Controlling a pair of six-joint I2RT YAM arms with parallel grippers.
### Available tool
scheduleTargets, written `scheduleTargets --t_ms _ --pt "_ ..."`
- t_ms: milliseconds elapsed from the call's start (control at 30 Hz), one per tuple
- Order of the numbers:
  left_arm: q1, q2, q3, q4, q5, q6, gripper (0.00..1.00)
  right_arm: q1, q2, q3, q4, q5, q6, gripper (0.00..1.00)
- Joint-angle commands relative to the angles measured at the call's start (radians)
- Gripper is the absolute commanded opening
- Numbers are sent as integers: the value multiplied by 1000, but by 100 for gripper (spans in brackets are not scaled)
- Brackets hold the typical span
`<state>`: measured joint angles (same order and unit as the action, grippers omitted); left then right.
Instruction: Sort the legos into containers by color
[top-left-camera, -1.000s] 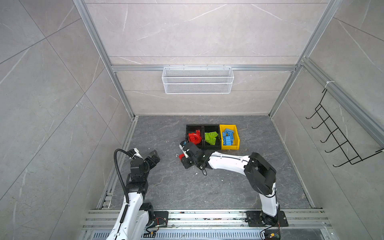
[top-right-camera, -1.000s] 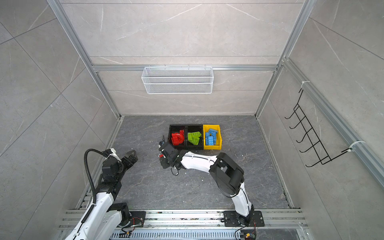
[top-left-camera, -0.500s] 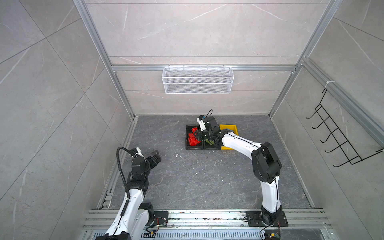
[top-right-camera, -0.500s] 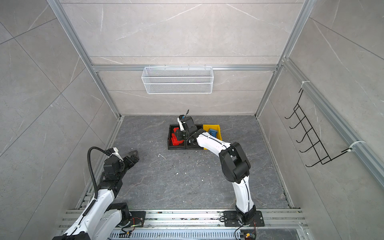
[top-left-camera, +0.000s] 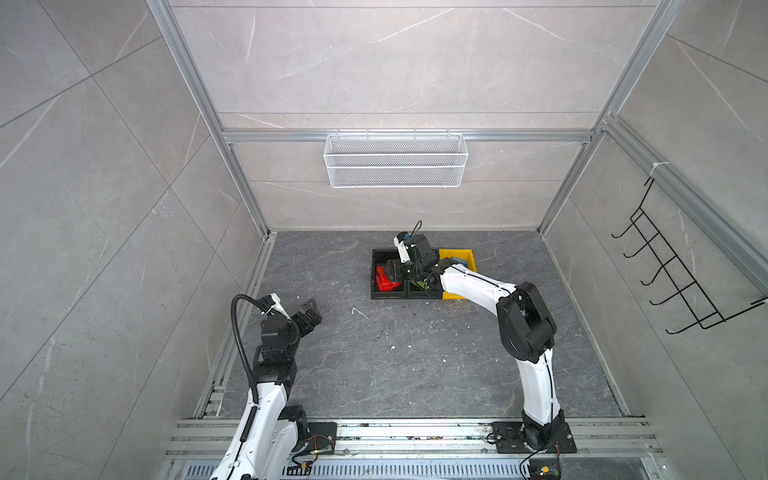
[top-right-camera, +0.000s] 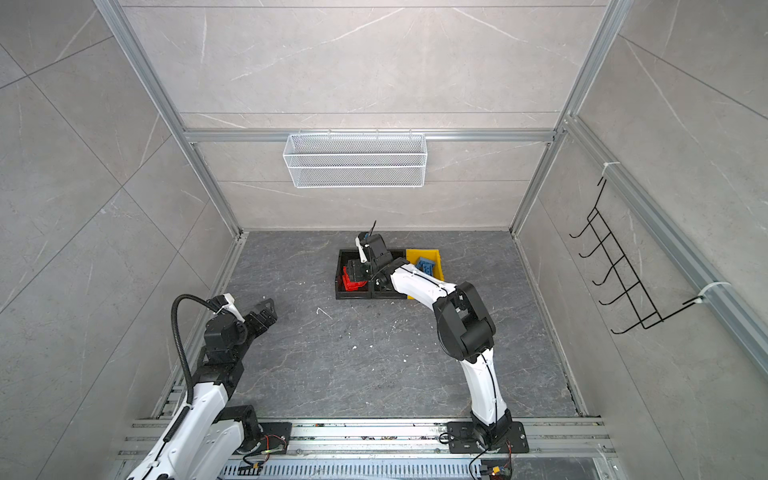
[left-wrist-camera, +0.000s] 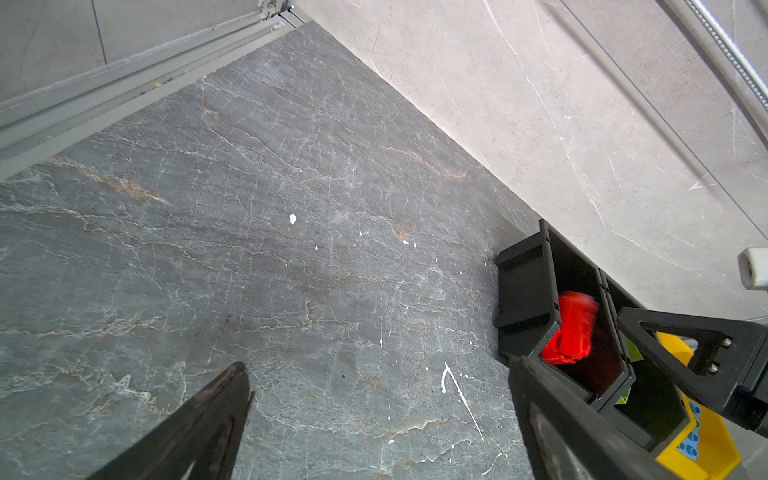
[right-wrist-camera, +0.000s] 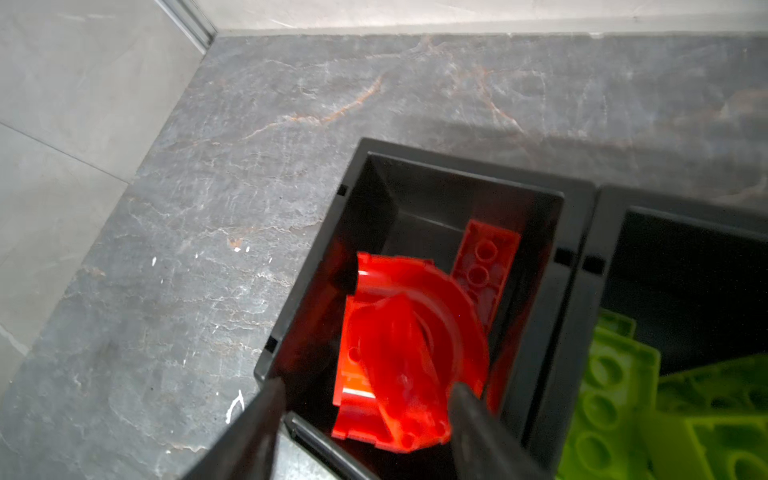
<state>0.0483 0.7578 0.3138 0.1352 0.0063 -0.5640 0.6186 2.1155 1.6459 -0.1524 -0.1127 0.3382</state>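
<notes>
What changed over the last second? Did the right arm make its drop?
The right gripper swung from the floor in front of the containers, where it held a red lego, over the leftmost black bin and opened. A blurred red lego now shows below its jaws, inside that bin. The left gripper stayed open, barely shifted. Green legos and blue legos remain in their bins.
</notes>
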Motion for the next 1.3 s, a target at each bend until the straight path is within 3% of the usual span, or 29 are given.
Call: scheduleTargets --t_ms 0,267,400,467,567,667,733,767,933,1033,1133,1267 --pt "-2 -11 31 8 -36 45 100 -7 -116 -53 -8 32 -15 76" --pt "-2 -27 52 27 -267 200 100 -91 -551 -416 120 107 -150 84" --pt "-1 21 15 164 -457 332 100 -172 -791 -649 167 290 -231 95" --pt "1 84 -12 273 -463 374 100 -223 -881 -781 234 345 -263 100" --pt "3 238 2 383 -360 446 100 -329 -955 -971 380 359 -261 100" --pt "17 443 40 529 -332 453 100 -447 -945 -1092 488 292 -230 100" --pt "58 494 95 516 -144 443 100 -500 -896 -1161 602 275 -252 100" --pt "59 516 85 589 -107 465 100 -520 -872 -1186 658 263 -255 100" --pt "71 538 43 726 -87 482 100 -594 -722 -1228 845 186 -258 100" --pt "72 480 64 590 -85 534 100 -616 -681 -1185 794 159 -241 100" --pt "72 450 114 397 -80 544 100 -617 -635 -1250 958 129 -255 100" --pt "71 421 74 436 -87 540 100 -618 -595 -1328 1138 133 -258 100"
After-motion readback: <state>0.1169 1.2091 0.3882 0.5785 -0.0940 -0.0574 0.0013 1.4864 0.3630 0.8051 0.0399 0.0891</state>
